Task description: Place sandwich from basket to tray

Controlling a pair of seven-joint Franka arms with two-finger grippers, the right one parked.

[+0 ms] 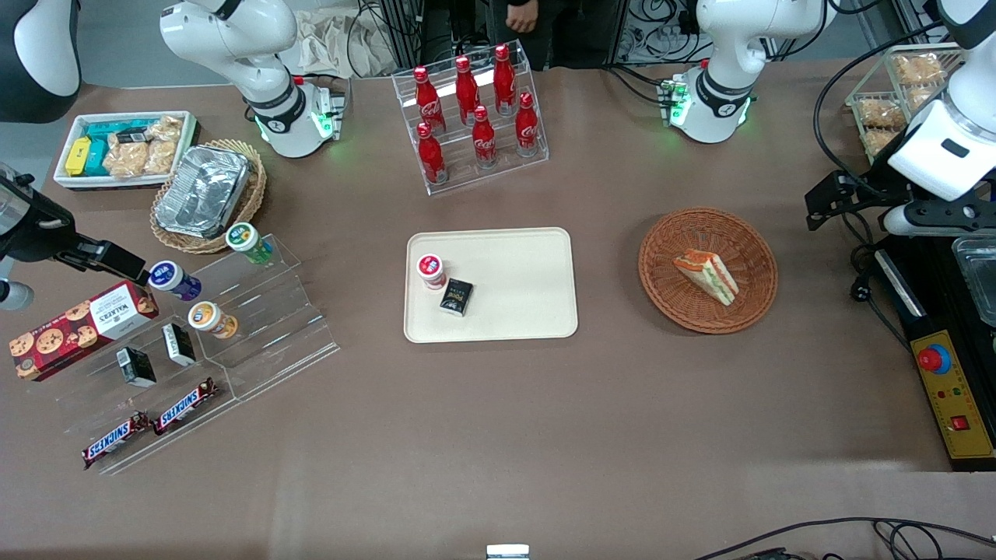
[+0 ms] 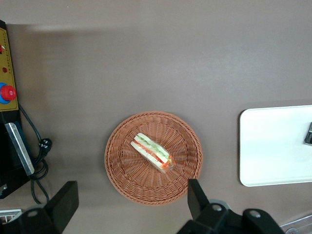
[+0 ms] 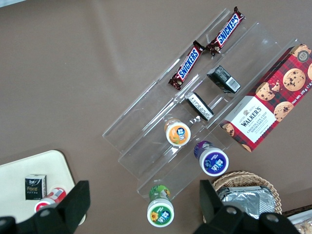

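Claw [image 2: 129,207]: left arm's, fingers [image 2: 66,202] spread wide apart, holding nothing, hovering high above the table [image 1: 498,435] over the rim of the basket [image 2: 122,173], toward the working arm's end. Basket: round, reddish-brown wicker, shallow, resting on the table, well apart from the tray. Sandwich [image 2: 153,151]: triangular wedge, white bread with orange-red and green layers, lying on its side in the middle of the basket, untouched by the claw. Tray [image 1: 537,311]: cream, rectangular, rounded corners, flat on the table at its centre; carries a small red-lidded cup [image 1: 431,270] and, just beside it and nearer the front camera, a small black box [image 1: 457,297]; most of its surface bare. Acrylic rack of red cola bottles [image 1: 475,109]: farther from the front camera than the tray. Stepped clear display stand [image 1: 257,327]: toward the parked arm's end, holding lidded cups, small dark boxes, two Snickers bars [image 1: 152,424] and a red Walkers cookie box [image 1: 78,328]. Tan wicker basket with foil pan [image 1: 204,190]: near that stand, beside a white snack bin [image 1: 124,148]
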